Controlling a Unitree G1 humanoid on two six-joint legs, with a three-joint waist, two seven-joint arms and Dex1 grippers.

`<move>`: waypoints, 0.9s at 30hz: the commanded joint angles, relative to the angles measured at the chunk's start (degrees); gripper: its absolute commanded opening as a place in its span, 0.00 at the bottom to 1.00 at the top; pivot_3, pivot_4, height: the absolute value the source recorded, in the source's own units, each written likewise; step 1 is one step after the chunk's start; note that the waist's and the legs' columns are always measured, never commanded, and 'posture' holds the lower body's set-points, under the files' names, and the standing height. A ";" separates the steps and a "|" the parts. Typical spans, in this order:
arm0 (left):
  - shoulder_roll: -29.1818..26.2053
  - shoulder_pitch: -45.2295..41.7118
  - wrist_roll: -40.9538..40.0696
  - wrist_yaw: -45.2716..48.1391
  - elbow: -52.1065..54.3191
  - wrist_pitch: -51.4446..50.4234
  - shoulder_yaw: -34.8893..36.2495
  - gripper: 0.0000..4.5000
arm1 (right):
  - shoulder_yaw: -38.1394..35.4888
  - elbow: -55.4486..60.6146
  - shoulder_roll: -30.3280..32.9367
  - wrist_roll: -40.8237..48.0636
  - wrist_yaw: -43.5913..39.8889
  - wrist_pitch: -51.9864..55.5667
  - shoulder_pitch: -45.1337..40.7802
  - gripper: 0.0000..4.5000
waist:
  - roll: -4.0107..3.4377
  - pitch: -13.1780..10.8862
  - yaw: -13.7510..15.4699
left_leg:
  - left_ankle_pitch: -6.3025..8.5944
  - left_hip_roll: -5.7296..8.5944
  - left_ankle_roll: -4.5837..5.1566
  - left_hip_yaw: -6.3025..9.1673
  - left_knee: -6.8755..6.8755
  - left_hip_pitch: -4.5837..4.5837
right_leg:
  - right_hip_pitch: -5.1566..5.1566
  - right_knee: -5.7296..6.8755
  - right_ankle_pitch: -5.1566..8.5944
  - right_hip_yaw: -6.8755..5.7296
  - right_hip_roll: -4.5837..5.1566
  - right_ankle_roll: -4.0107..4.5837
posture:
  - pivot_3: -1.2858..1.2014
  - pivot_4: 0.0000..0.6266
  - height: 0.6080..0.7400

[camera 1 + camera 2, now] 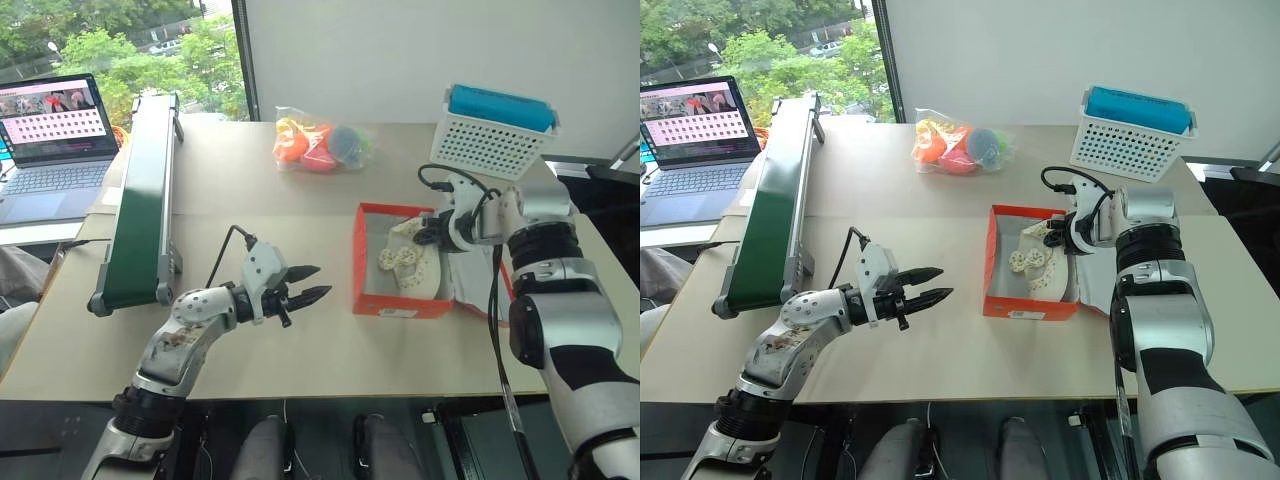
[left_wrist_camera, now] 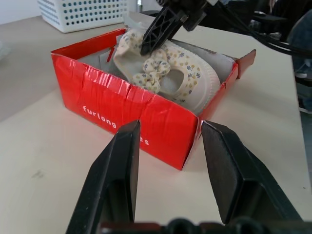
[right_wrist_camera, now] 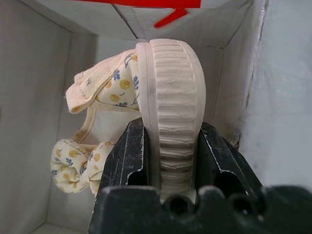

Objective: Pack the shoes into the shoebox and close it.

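The orange-red shoebox (image 1: 388, 298) stands open on the table, right of centre, its lid (image 1: 478, 272) flipped out to the right under my right arm. Inside lies a cream shoe (image 1: 410, 262) with a small flower print and a bow, turned on its side. My right gripper (image 1: 432, 232) reaches down into the box from the right and is shut on that shoe's ribbed sole (image 3: 170, 97). My left gripper (image 1: 312, 283) hovers open and empty just left of the box, pointing at its side wall (image 2: 122, 105).
A green conveyor (image 1: 140, 200) runs along the left of the table, with a laptop (image 1: 55, 130) beyond it. A clear bag of orange and blue toys (image 1: 320, 145) lies at the back. A white basket (image 1: 490, 145) with a teal top stands back right.
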State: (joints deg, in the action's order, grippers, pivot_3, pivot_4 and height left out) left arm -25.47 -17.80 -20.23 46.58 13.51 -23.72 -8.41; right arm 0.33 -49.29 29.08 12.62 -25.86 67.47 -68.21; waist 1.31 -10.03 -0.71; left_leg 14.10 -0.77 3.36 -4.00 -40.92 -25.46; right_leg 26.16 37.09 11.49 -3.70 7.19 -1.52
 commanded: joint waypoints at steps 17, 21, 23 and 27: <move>-0.82 -0.56 0.49 0.45 2.38 0.97 0.17 0.48 | -0.96 6.22 -0.86 -2.07 0.93 -0.48 2.16 0.81 | 0.00 0.01 -0.03 | -0.02 0.01 -0.03 0.00 0.00 0.07 | -0.06 0.02 0.00 0.01 0.00 0.00 | 0.52 0.24 0.69; -0.76 -0.86 0.68 0.32 2.03 1.03 0.26 0.48 | -0.69 14.12 -1.94 -1.63 1.34 2.47 1.57 0.81 | -0.01 0.00 -0.05 | -0.03 0.01 -0.04 0.00 0.00 0.07 | -0.04 0.03 0.00 0.02 0.00 0.00 | 0.52 0.24 0.69; -0.57 -1.10 0.74 0.14 1.92 0.97 0.20 0.48 | 0.17 19.05 -2.40 -1.56 1.17 3.77 1.43 0.81 | -0.01 0.00 -0.04 | -0.02 0.00 -0.04 0.01 0.00 0.07 | -0.04 0.03 0.00 0.02 0.00 0.00 | 0.52 0.24 0.69; 0.29 -1.65 0.86 -1.78 0.93 0.67 1.27 0.48 | 3.47 29.64 -2.40 -1.55 0.14 5.52 2.35 0.81 | -0.01 0.00 -0.04 | -0.02 0.01 -0.04 0.01 0.00 0.06 | -0.02 0.03 0.00 0.02 0.00 0.00 | 0.52 0.24 0.69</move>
State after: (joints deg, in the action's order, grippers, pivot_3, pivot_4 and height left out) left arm -25.57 -18.19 -19.33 45.99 13.59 -23.75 -8.58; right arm 2.49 -26.30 26.13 10.59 -24.99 71.96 -64.79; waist 1.30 -10.03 -0.75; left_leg 14.07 -0.76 3.33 -3.98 -40.92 -25.40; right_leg 26.14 37.12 11.48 -3.68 7.19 -1.53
